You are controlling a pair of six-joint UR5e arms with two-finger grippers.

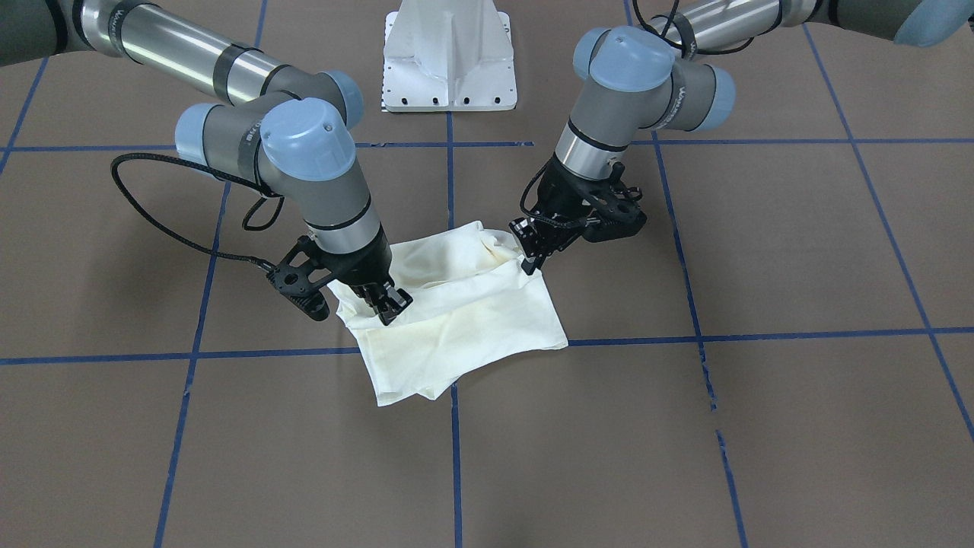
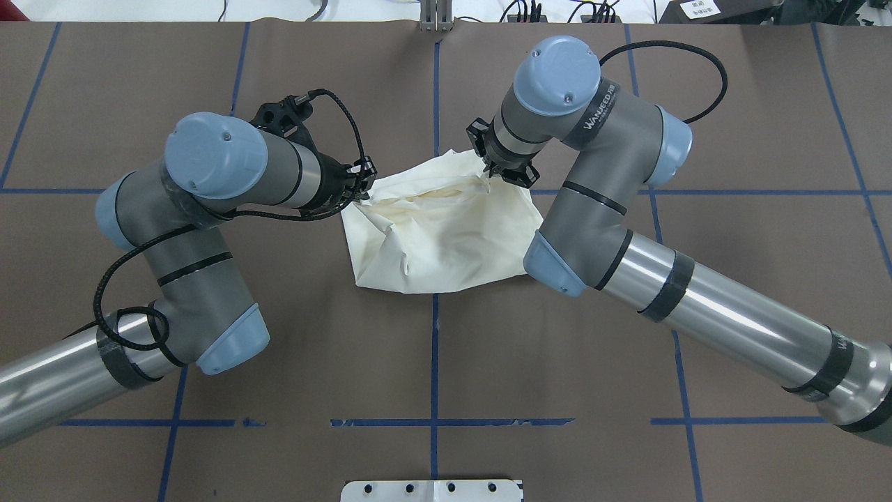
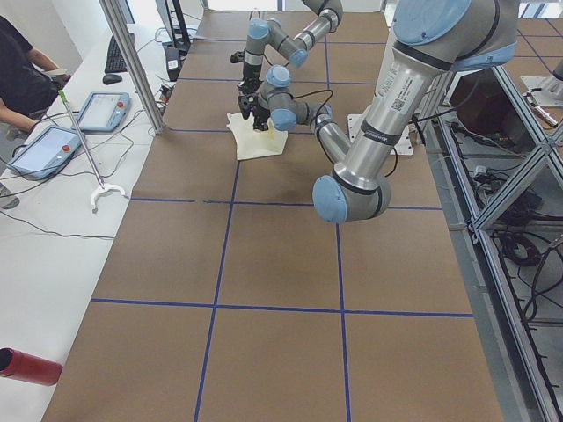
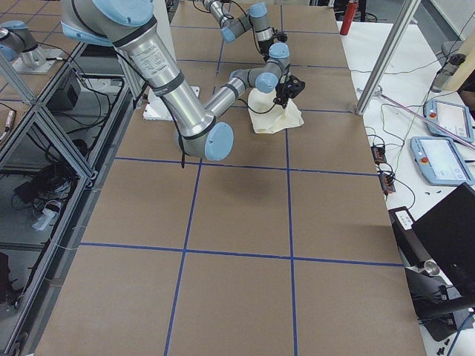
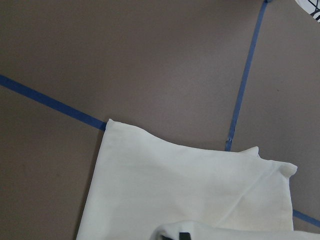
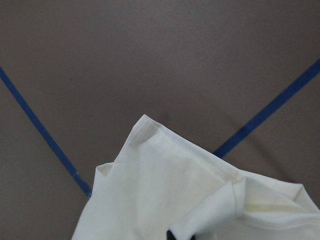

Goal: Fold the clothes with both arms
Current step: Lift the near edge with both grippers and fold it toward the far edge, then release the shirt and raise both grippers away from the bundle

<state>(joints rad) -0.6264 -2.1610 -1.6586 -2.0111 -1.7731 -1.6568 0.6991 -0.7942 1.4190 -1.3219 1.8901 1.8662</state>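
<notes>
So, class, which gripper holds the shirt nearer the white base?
The left gripper: its pinch on the shirt lies closer to the base than the right gripper's.

From overhead, the left arm [image 2: 209, 167] hides most of the left gripper [image 2: 361, 180], but the right arm [image 2: 557, 77] does not cover the fingertips of the right gripper [image 2: 504, 170]. Both wrist cameras crop the T-shirt [image 5: 190, 190] at the bottom edge. The white pedestal [image 1: 450, 57] and a person [image 3: 22, 75] are cut off too. From the table's ends the grippers are too small to read.
</notes>
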